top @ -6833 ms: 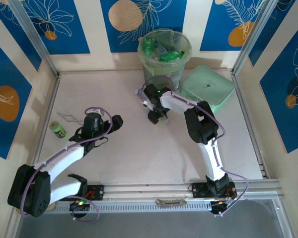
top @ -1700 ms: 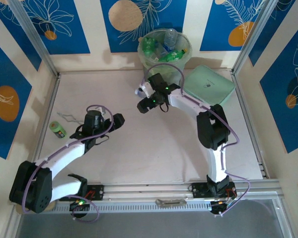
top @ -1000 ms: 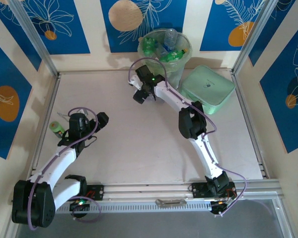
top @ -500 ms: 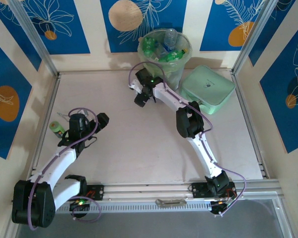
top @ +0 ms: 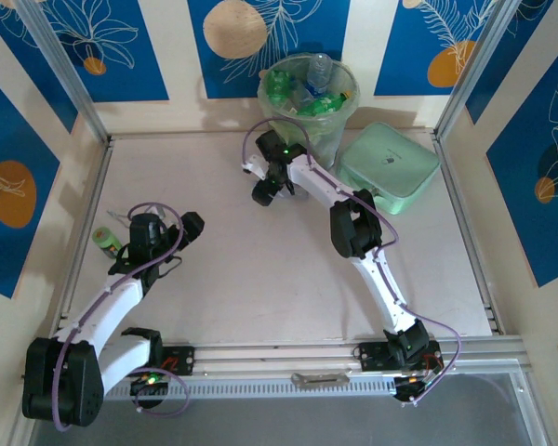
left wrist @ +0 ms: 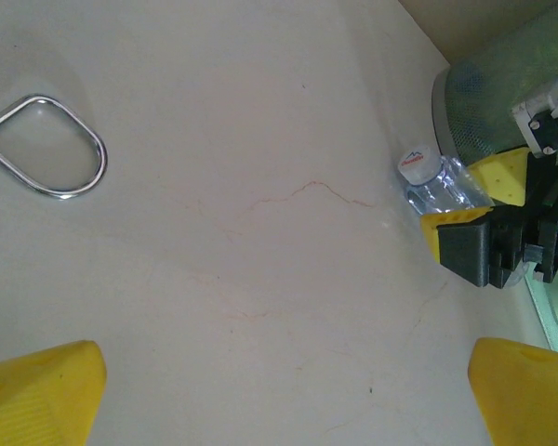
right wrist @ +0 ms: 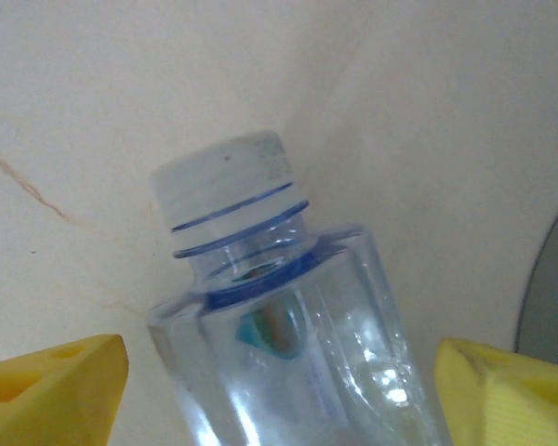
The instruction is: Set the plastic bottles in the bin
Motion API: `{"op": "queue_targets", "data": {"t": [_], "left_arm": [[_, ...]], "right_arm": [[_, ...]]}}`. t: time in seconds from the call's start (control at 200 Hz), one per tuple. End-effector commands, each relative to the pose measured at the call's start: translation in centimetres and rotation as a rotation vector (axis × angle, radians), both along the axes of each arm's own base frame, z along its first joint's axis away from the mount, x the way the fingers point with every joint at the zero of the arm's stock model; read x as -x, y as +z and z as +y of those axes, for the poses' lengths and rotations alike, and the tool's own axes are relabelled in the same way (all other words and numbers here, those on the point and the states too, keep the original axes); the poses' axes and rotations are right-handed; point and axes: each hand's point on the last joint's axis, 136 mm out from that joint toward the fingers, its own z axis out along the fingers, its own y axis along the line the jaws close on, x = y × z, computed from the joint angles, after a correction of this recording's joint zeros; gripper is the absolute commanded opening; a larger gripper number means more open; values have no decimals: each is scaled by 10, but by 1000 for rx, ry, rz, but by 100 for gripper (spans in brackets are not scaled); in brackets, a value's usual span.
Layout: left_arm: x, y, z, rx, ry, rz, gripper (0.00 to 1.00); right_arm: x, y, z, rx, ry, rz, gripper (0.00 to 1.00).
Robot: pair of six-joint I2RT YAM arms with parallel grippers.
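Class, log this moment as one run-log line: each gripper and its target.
right gripper: open, straddling clear bottle lying beside bin | left gripper: open over table, near wire loop | grasp: not yet made

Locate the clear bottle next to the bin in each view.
Top external: hidden beneath the right gripper, left of the bin.
Left wrist: bottle at right edge, between that gripper's jaws.
Right wrist: centre frame, cap up-left.
Shared landmark: the bin's grey wall, right of the bottle in both wrist views.
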Motion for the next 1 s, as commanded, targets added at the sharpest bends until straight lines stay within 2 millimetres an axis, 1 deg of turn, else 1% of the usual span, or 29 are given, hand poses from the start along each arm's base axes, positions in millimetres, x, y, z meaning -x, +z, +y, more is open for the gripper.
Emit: {"op": "queue_targets", "data": {"t": [0.0,0.105,0.19,0.25,0.325,0.41,0.495,0.585,0.695,0.795,0.865,0.995], "left_arm": [[-1,8,0,19,-4,-33,100],[-2,8,0,20,-2,-35,100],[-3,8,0,21,0,-36,100],[-3,9,0,23,-1,-38,100],[-4,10,0,23,-2,-41,100],[-5,12,0,23,-2,-44,100],[-5,12,0,22,-2,-44,100],[-5,10,0,21,1,-42,100],[-5,10,-1,24,-1,-41,100],[-6,9,-1,28,-5,-42,100],[-7,9,-2,33,-6,-45,100],[-7,8,-3,39,-9,-49,100]], "right_arm": [[9,-7,0,31,24,18,86],[14,-18,-5,60,24,38,86],[16,-20,-5,61,24,40,82],[17,-20,-3,58,26,40,77],[17,-16,0,50,31,31,67],[16,-8,5,30,35,17,57],[18,4,12,-9,39,14,51],[26,27,25,-79,48,18,48],[39,63,44,-184,66,22,48],[50,104,58,-287,78,11,48],[55,134,63,-361,74,1,48],[55,189,65,-500,21,-12,47]]}}
